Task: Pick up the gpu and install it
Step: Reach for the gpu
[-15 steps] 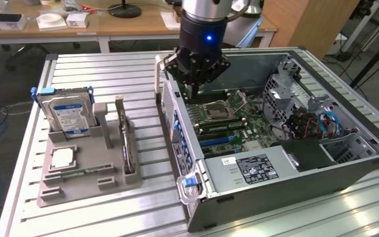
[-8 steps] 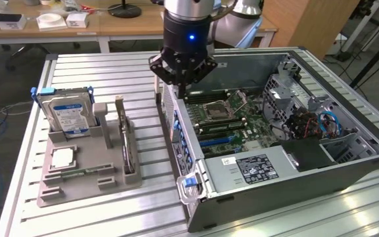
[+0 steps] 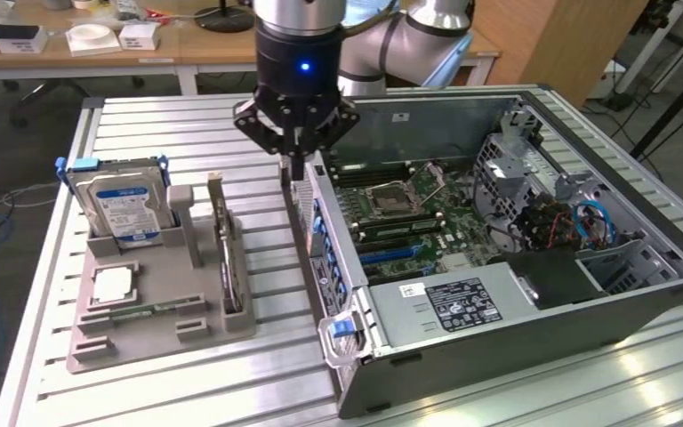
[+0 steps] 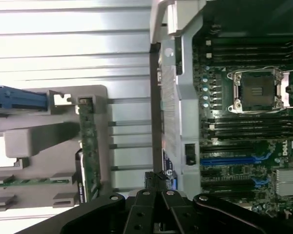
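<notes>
Notes tool (image 3: pixel 287 176) closed above rear wall of open computer case (image 3: pixel 519 325) mid-bench, gpu (image 3: pixel 225 253) upright in grey holder (image 3: pixel 152 342) beside hard drive (image 3: pixel 122 209).

Closed claw (image 4: pixel 159 184), gpu (image 4: pixel 88 146) in holder (image 4: pixel 36 136), motherboard (image 4: pixel 244 146)

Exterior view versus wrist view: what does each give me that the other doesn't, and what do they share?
Exterior view adds the arm, the blue label on the hard drive and the power supply. Wrist view adds a straight-down look along the gpu in its slot. Shared: the shut gripper by the case, the gpu standing in the grey tray, the CPU socket.
</notes>
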